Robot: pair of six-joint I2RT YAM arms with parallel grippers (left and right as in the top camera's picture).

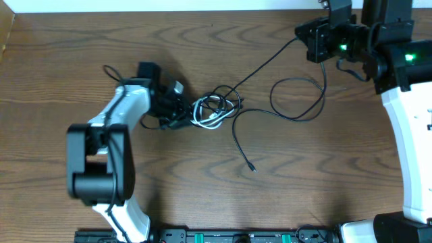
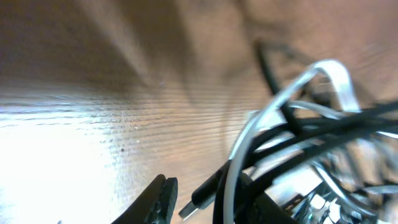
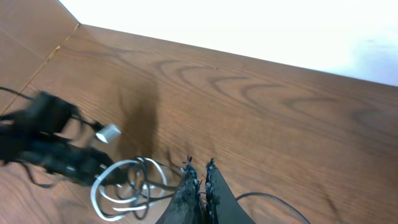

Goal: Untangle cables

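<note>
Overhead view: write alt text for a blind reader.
A knot of thin black and white cables lies on the brown wooden table. The white left arm reaches its jaws to the knot's left edge; one black cable runs from it to the right arm, top right.

Left arm [image 1: 128, 108] reaches from the near edge toward the middle of the tabletop [image 1: 324, 182], wrist bent rightward. Left end effector [image 2: 211, 202] sits low over the surface, fingers [image 2: 158, 196] standing apart. Right arm [image 1: 405, 115] extends along the right side to the far edge. Right end effector [image 3: 200, 177] points leftward, fingers pressed together.
</note>
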